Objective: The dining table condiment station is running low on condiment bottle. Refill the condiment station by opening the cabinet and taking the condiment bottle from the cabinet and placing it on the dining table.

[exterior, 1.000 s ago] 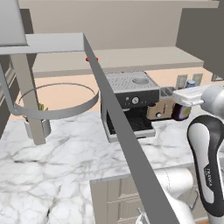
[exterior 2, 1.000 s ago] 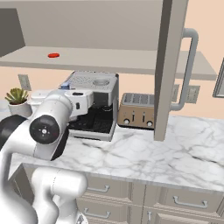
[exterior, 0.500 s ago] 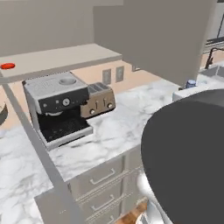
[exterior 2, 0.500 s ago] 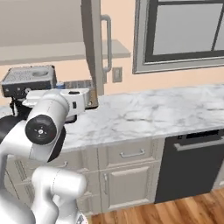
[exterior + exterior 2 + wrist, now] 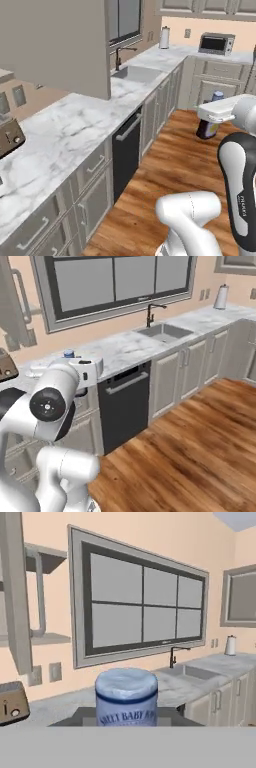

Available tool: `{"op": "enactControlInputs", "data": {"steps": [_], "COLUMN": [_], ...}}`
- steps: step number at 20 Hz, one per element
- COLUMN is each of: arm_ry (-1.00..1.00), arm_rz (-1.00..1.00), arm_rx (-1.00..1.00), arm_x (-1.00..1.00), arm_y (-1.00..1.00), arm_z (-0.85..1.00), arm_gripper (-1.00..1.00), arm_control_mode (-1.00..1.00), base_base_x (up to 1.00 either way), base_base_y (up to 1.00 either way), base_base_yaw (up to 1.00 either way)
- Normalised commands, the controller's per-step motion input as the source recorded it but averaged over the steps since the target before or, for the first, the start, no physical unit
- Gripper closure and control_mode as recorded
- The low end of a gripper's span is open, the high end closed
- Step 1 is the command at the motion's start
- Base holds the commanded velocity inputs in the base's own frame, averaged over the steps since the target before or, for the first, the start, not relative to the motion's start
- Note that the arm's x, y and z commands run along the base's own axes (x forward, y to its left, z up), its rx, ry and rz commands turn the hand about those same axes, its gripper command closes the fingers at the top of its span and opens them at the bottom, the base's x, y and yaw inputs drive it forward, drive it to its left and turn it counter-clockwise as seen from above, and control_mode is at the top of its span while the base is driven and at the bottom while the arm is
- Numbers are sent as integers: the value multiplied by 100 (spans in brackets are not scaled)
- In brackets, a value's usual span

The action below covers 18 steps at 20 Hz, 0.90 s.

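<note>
My gripper (image 5: pixel 213 112) is shut on the condiment bottle (image 5: pixel 206 130), a dark bottle with a bluish cap, held in the air over the wood floor to the right of the counter. In the right base view the bottle's cap (image 5: pixel 68 353) pokes up behind my white hand. The hand view has the bottle's bluish cap and label (image 5: pixel 126 696) right in front, low in the middle. The cabinet's open door (image 5: pixel 55 45) hangs at upper left, its silver bar handle (image 5: pixel 39 592) toward me. The dining table is out of view.
A marble counter (image 5: pixel 65 135) runs along the wall with a dishwasher (image 5: pixel 125 406), a sink (image 5: pixel 164 332) with a faucet and a toaster (image 5: pixel 12 704). A large window (image 5: pixel 145 609) sits above. A toaster oven (image 5: pixel 216 44) stands at the far corner. Wood floor (image 5: pixel 200 446) lies open to the right.
The whole scene has swung right along the counter as the base turned: the coffee machine has left view, and the sink, window and floor have come in. The bottle stays in my gripper.
</note>
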Motion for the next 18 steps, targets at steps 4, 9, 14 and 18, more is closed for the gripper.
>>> {"op": "enactControlInputs", "data": {"steps": [4, 9, 14, 18], "arm_ry": [0, 0, 0, 0], "arm_rz": [0, 0, 0, 0], "arm_rx": [0, 0, 0, 0], "arm_x": [0, 0, 0, 0], "arm_y": [0, 0, 0, 0], "arm_z": [0, 0, 0, 0], "arm_gripper": [100, 100, 100, 100], "arm_control_mode": [100, 100, 100, 100], "base_base_x": [-4, 0, 6, 25], "base_base_y": [-18, -82, -100, -78], "base_base_yaw": [-88, -74, -56, -47]}}
